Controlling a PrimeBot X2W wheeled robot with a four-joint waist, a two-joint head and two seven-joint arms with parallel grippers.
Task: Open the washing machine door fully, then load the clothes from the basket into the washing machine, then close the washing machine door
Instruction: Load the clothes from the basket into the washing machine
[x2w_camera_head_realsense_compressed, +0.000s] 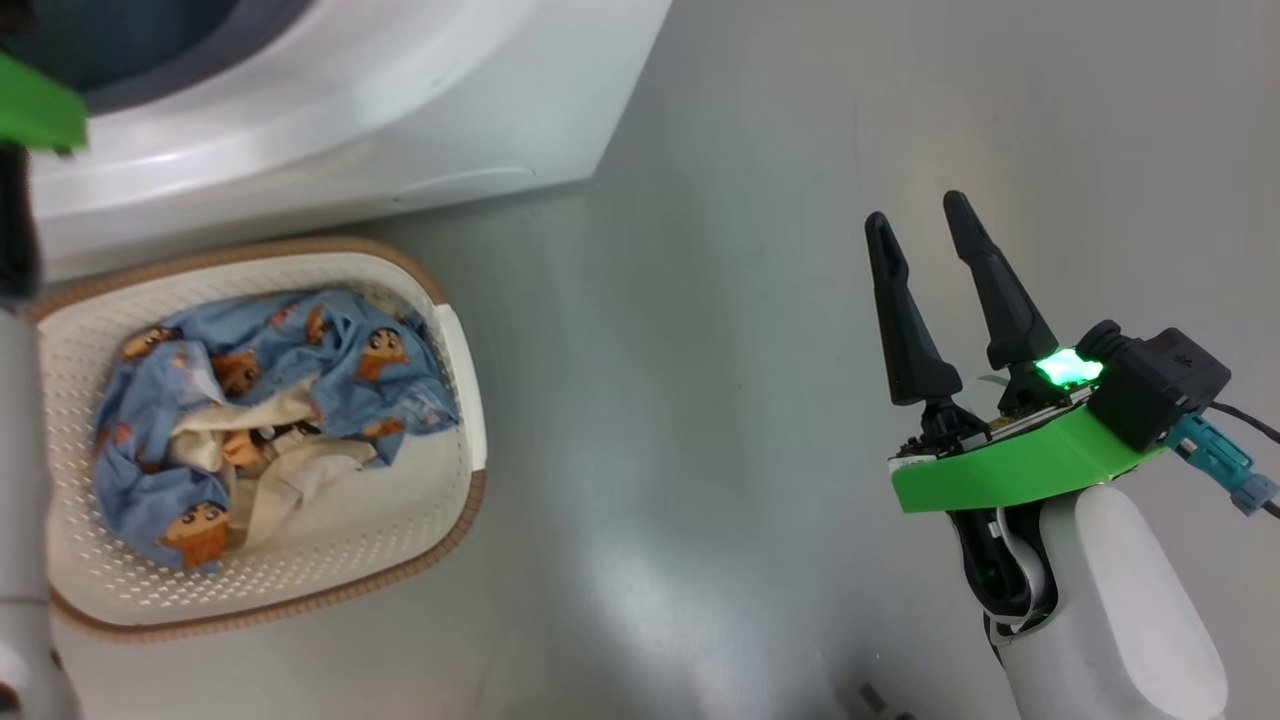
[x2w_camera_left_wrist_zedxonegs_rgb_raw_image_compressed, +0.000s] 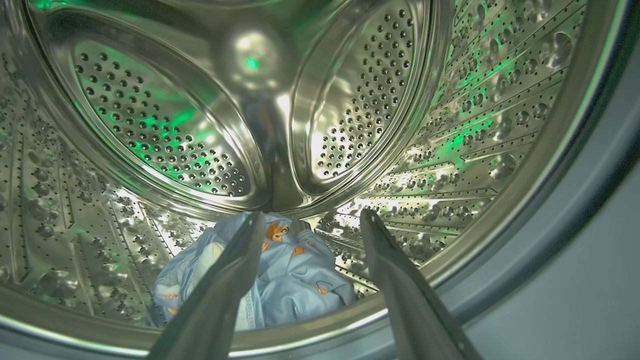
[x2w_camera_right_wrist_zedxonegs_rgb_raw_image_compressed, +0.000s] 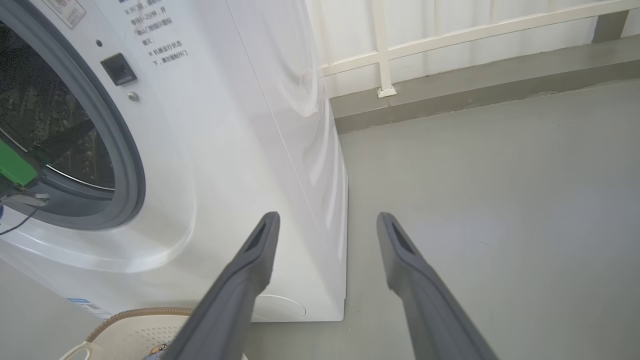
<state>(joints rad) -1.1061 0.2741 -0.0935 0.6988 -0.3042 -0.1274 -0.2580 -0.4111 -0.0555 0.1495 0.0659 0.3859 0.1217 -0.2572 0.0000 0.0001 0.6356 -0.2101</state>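
Observation:
The white washing machine (x2w_camera_head_realsense_compressed: 330, 120) stands at the upper left, with the basket (x2w_camera_head_realsense_compressed: 455, 330) on the floor in front of it. Blue printed clothes (x2w_camera_head_realsense_compressed: 300, 350) with a cream piece lie bundled in the basket. My left gripper (x2w_camera_left_wrist_zedxonegs_rgb_raw_image_compressed: 312, 216) is inside the steel drum (x2w_camera_left_wrist_zedxonegs_rgb_raw_image_compressed: 150, 125), open, its fingers apart above a light blue garment (x2w_camera_left_wrist_zedxonegs_rgb_raw_image_compressed: 300, 280) lying on the drum's bottom. My right gripper (x2w_camera_head_realsense_compressed: 916, 208) hangs open and empty over bare floor, right of the basket. The right wrist view shows the machine's side (x2w_camera_right_wrist_zedxonegs_rgb_raw_image_compressed: 225, 150), its grey gasket (x2w_camera_right_wrist_zedxonegs_rgb_raw_image_compressed: 125, 165) and the basket's rim (x2w_camera_right_wrist_zedxonegs_rgb_raw_image_compressed: 135, 335). The washing machine door is out of view.
My left arm's green bracket (x2w_camera_head_realsense_compressed: 35, 110) and pale forearm (x2w_camera_head_realsense_compressed: 20, 480) run along the left edge. Grey floor (x2w_camera_head_realsense_compressed: 700, 400) spreads to the right of the machine. A white railing (x2w_camera_right_wrist_zedxonegs_rgb_raw_image_compressed: 380, 50) on a low kerb stands behind the machine.

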